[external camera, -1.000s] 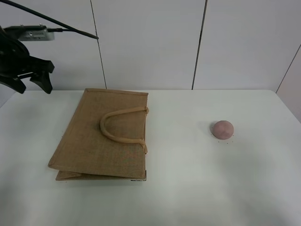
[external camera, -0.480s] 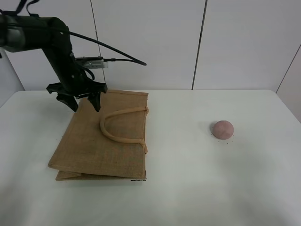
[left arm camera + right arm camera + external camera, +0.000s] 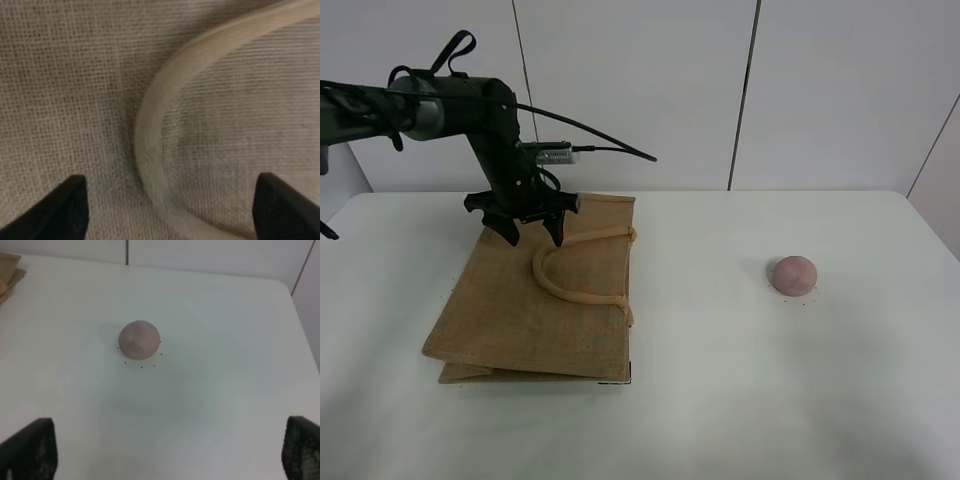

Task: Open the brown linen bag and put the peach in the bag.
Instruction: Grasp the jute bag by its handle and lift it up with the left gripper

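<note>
The brown bag [image 3: 520,300] lies flat on its side on the left half of the worktop [image 3: 720,390]. Its pale handle [image 3: 538,268] is folded back as a loop over the top panel. The peach [image 3: 793,274] sits on its own well to the right, nowhere near the bag.

The left end effector [image 3: 533,238] hangs low over the far part of the bag with its fingers spread wide and nothing between them. In the left wrist view the bend of the handle [image 3: 147,125] runs between the two fingertips, so the line-up looks about right. The right end effector [image 3: 165,450] is also spread wide and empty. It looks down on the peach [image 3: 139,340] from a way off.

The step in hand seems to be taking the handle to open the bag. To do it well:
- Come straight down so one finger lands inside the loop and one outside.
- Close on the padded handle alone, not on the weave beneath it.
- Lift slowly, up and away from the mouth, so only the top panel rises.

The lower handle may be hidden beneath. Catching both would lift the whole bag shut
</note>
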Motion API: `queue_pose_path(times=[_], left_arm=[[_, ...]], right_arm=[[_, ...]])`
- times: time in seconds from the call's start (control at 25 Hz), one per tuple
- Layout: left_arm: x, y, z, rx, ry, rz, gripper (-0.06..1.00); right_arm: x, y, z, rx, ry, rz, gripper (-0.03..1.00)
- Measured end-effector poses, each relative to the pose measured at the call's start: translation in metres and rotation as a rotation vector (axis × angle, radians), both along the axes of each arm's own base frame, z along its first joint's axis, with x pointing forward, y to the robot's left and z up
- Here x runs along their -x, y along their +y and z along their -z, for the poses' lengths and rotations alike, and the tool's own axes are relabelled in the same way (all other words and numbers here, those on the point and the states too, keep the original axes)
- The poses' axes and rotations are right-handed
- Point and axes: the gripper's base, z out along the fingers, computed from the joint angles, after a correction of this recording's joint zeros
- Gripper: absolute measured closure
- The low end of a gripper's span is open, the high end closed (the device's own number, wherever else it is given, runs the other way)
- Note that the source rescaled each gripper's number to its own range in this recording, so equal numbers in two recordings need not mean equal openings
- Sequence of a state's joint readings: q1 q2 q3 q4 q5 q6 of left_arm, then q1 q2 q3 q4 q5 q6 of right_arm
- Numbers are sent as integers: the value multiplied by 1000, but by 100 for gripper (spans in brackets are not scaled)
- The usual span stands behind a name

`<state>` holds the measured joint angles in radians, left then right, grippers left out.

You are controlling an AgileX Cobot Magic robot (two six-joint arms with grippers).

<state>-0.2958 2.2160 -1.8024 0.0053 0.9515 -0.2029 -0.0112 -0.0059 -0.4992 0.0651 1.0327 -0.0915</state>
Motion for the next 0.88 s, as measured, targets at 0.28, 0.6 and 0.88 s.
queue_pose_path(times=[0.28, 0.6, 0.88], left_arm=[[-3, 0, 22, -19, 34, 0, -6], [-5, 0, 49, -34, 77, -1, -5], [-6, -1, 67, -40, 96, -1, -4]], right_arm=[[0, 0, 0, 0, 0, 0, -3], [0, 0, 0, 0, 0, 0, -3], [0, 0, 0, 0, 0, 0, -3]])
